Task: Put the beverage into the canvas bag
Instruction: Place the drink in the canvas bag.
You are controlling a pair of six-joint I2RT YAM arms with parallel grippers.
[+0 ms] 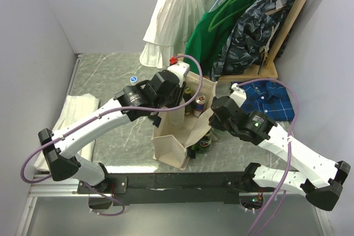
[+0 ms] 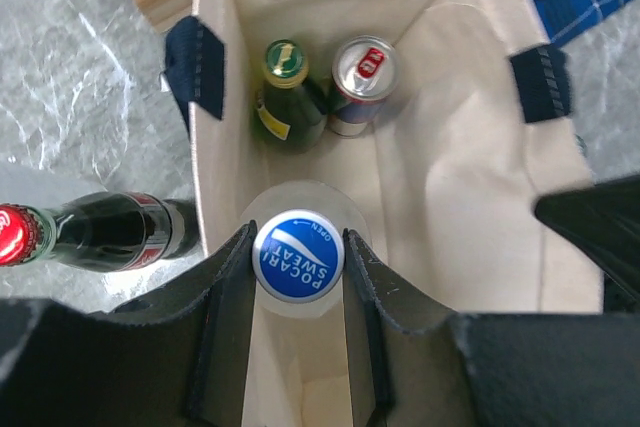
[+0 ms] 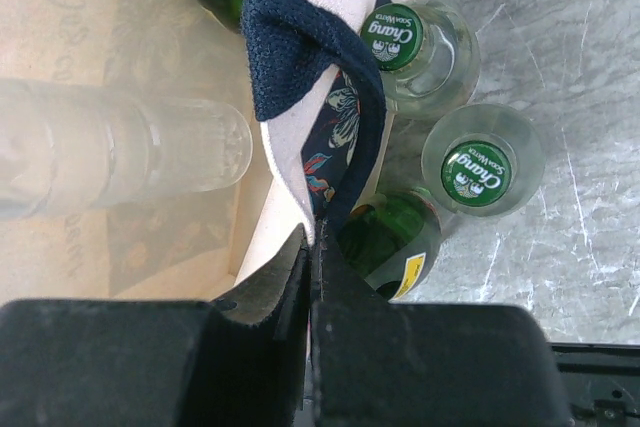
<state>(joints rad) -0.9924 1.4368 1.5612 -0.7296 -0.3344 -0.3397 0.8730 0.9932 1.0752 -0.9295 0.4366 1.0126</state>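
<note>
The canvas bag point(image 1: 168, 148) is seen standing upright at mid-table. Its mouth is held open, with the soft rim pinched beside a navy handle point(image 3: 290, 47) by the right gripper point(image 3: 312, 247), fingers shut tight on the cloth. The beverage, a clear plastic bottle point(image 2: 298, 259) with a blue cap, is carried upright at the near end of the bag's mouth. It is clamped on both sides just below the cap by the partly opened left gripper point(image 2: 296, 247). How deep its base sits cannot be told. A green bottle point(image 2: 285, 97) and a can point(image 2: 362, 72) are seen standing inside at the far end.

The bottle is judged fairly heavy if full, with a thin, yielding wall smooth enough to slip. The neck under the cap is judged the stiffest hold. The canvas is limp and would fold if nudged, so a straight descent into the free near corner is called for.
</note>
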